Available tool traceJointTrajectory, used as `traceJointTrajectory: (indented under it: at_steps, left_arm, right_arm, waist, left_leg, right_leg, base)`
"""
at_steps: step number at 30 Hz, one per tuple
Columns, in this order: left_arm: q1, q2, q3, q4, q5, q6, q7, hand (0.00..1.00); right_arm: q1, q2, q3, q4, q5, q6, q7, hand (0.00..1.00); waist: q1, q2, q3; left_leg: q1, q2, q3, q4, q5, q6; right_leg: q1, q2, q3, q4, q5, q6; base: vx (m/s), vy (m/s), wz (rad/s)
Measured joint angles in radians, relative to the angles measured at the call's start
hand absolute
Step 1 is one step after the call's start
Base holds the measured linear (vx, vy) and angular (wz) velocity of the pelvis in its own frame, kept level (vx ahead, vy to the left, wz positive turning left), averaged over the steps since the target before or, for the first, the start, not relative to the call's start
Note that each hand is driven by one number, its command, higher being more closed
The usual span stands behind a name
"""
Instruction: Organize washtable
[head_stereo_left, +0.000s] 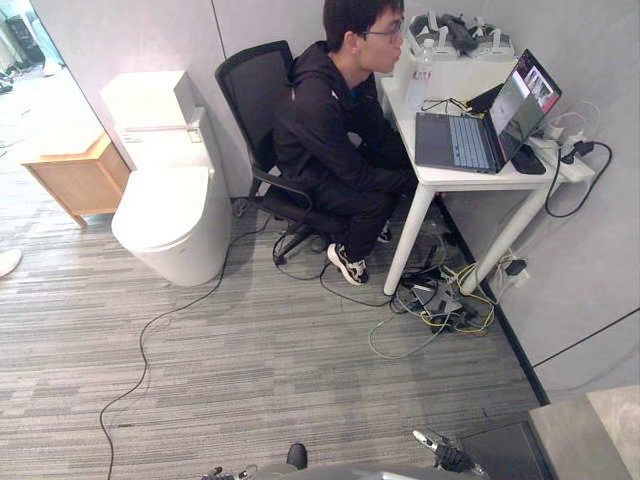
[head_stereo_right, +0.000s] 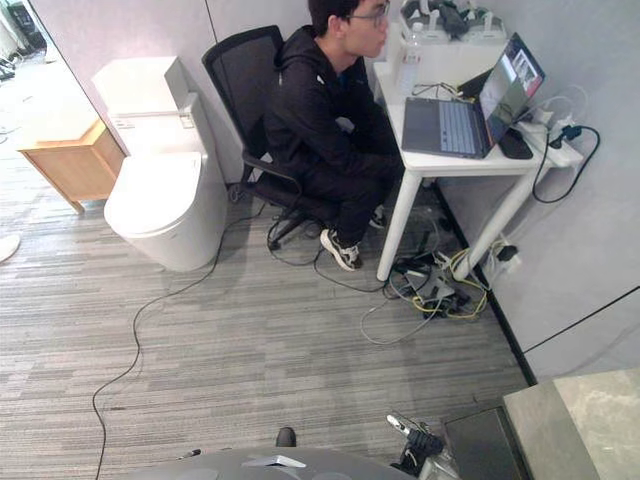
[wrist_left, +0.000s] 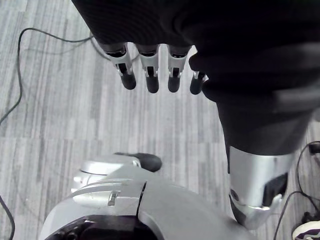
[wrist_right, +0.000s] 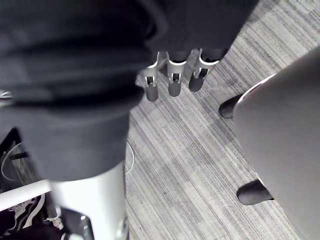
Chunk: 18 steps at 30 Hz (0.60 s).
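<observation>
Though empty and straight-fingered, left robot hand (wrist_left: 151, 75), right robot hand (wrist_right: 173, 82); one toilet (head_stereo_left: 165, 215), one laptop (head_stereo_left: 465, 140).

Head stereo pair: mounted high, tilted down and forward over the floor (head_stereo_left: 260, 370) toward the wall (head_stereo_left: 150, 35). Both eyes share the toilet (head_stereo_left: 165, 205), the seated person (head_stereo_left: 335, 130) and the white desk (head_stereo_left: 440, 178), all well away; the right eye is offset slightly sideways.

Left wrist camera: looks along the left hand (wrist_left: 151, 70) straight down at the floor, very close to the fingers (wrist_left: 128, 77).

Right wrist camera: the same along the right hand (wrist_right: 174, 80), over the same floor.
</observation>
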Motion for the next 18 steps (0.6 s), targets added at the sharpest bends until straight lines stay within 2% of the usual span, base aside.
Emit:
traceJointTrajectory:
  at_steps: [4,5,6,7,8,9,10,11,12,13,14,15,16,17,18]
  left_arm:
    - [-0.004,-0.003,0.010,0.001,0.000,0.001,0.001,0.00]
    - [-0.004,-0.004,0.018,0.000,-0.001,0.001,0.001,0.00]
    - [0.006,-0.009,0.042,-0.002,-0.002,0.000,0.000,0.00]
    - [0.009,-0.015,0.064,-0.007,-0.003,0.000,-0.001,0.00]
    - [0.019,-0.030,0.106,-0.022,-0.003,0.001,-0.001,0.00]
    - [0.017,-0.034,0.123,-0.025,-0.005,0.001,-0.001,0.00]
    - [0.012,-0.036,0.150,-0.047,-0.008,0.000,-0.001,0.00]
    - [0.012,-0.051,0.173,-0.073,-0.012,-0.002,-0.001,0.00]
    - [0.013,-0.063,0.184,-0.082,-0.019,-0.001,-0.001,0.00]
    - [0.014,-0.079,0.202,-0.083,-0.029,0.000,-0.001,0.00]
    - [0.018,-0.095,0.206,-0.084,-0.028,0.002,-0.002,0.00]
    - [0.023,-0.109,0.208,-0.085,-0.028,0.002,-0.002,0.00]
    - [0.024,-0.116,0.208,-0.085,-0.028,0.002,-0.002,0.00]
    - [0.023,-0.130,0.204,-0.086,-0.028,0.002,-0.001,0.00]
    - [0.020,-0.123,0.204,-0.085,-0.028,0.002,-0.002,0.00]
  right_arm:
    - [-0.002,0.000,0.000,0.000,0.021,-0.001,0.000,0.00]
    - [-0.001,0.003,-0.001,0.000,0.039,-0.002,0.000,0.00]
    - [-0.004,0.004,-0.001,0.000,0.041,-0.003,0.000,0.00]
    - [-0.004,0.002,-0.001,-0.002,0.042,-0.003,0.000,0.00]
    - [-0.003,0.003,-0.002,-0.011,0.046,-0.004,0.001,0.00]
    - [-0.008,0.006,-0.005,-0.012,0.054,-0.005,0.002,0.00]
    - [-0.006,0.009,-0.022,-0.008,0.079,-0.002,0.000,0.00]
    - [-0.001,0.007,-0.021,-0.009,0.078,-0.003,-0.002,0.00]
    - [-0.001,0.004,-0.018,-0.010,0.078,-0.003,-0.002,0.00]
    - [-0.002,-0.011,0.001,-0.013,0.078,-0.004,-0.003,0.00]
    - [-0.003,-0.027,0.028,-0.024,0.079,-0.003,-0.002,0.00]
    - [-0.002,-0.036,0.052,-0.043,0.078,-0.003,-0.003,0.00]
    - [-0.002,-0.039,0.062,-0.054,0.078,-0.004,-0.002,0.00]
    - [-0.008,-0.042,0.087,-0.062,0.078,-0.006,0.000,0.00]
    - [-0.015,-0.037,0.094,-0.063,0.078,-0.004,-0.001,0.00]
  waist:
    - [-0.002,0.002,0.003]
    - [-0.001,0.004,0.005]
    - [0.004,0.007,0.010]
    - [0.004,0.012,0.010]
    - [0.006,0.033,0.012]
    - [0.006,0.033,0.015]
    - [0.008,0.026,0.016]
    - [0.022,0.031,0.016]
    - [0.027,0.033,0.016]
    - [0.034,0.042,0.016]
    - [0.038,0.067,0.005]
    - [0.042,0.086,0.004]
    - [0.046,0.094,0.003]
    - [0.059,0.104,-0.002]
    - [0.060,0.105,-0.001]
  left_leg:
    - [0.021,0.021,0.067,0.006,-0.009,-0.004]
    - [0.016,0.031,0.095,0.051,-0.042,-0.011]
    - [-0.012,0.060,0.138,0.170,-0.115,-0.022]
    - [-0.030,0.084,0.159,0.238,-0.156,-0.030]
    - [-0.063,0.140,0.188,0.373,-0.225,-0.044]
    - [-0.085,0.162,0.185,0.446,-0.241,-0.041]
    - [-0.156,0.188,0.155,0.605,-0.230,-0.018]
    - [-0.204,0.198,0.097,0.721,-0.210,0.007]
    - [-0.224,0.198,0.063,0.771,-0.207,0.006]
    - [-0.240,0.174,-0.014,0.805,-0.250,-0.030]
    - [-0.235,0.125,-0.093,0.777,-0.296,-0.056]
    - [-0.228,0.086,-0.149,0.727,-0.326,-0.068]
    - [-0.220,0.058,-0.188,0.684,-0.333,-0.066]
    - [-0.183,0.012,-0.256,0.558,-0.351,-0.028]
    - [-0.169,0.012,-0.224,0.547,-0.359,-0.025]
  right_leg:
    - [-0.010,0.014,0.057,0.016,0.004,-0.006]
    - [-0.013,0.020,0.082,0.029,0.001,-0.013]
    - [-0.023,0.038,0.129,0.059,-0.007,-0.025]
    - [-0.031,0.053,0.154,0.076,-0.016,-0.037]
    - [-0.045,0.095,0.205,0.108,-0.033,-0.064]
    - [-0.051,0.111,0.232,0.121,-0.040,-0.070]
    - [-0.080,0.136,0.278,0.168,-0.050,-0.085]
    - [-0.105,0.161,0.328,0.203,-0.052,-0.094]
    - [-0.114,0.176,0.358,0.217,-0.053,-0.097]
    - [-0.130,0.202,0.419,0.243,-0.055,-0.100]
    - [-0.153,0.222,0.480,0.261,-0.058,-0.101]
    - [-0.163,0.236,0.524,0.266,-0.058,-0.101]
    - [-0.171,0.242,0.552,0.274,-0.059,-0.097]
    - [-0.207,0.262,0.614,0.311,-0.072,-0.073]
    - [-0.209,0.262,0.639,0.327,-0.083,-0.064]
  base:
    - [0.00,-0.010,-0.39]
    - [-0.01,-0.070,-0.95]
    - [-0.04,-0.096,-1.00]
    - [-0.08,-0.140,-1.35]
    - [-0.08,-0.119,-1.11]
    - [-0.11,-0.176,-1.31]
    - [-0.12,-0.170,-1.26]
    - [-0.10,-0.159,-1.35]
    - [-0.05,-0.062,-1.51]
    - [0.00,0.027,-1.61]
    - [0.05,0.088,-1.77]
    - [0.09,0.123,-1.43]
    - [0.09,0.226,-1.50]
    - [0.10,0.241,-1.25]
    - [0.08,0.249,-1.38]
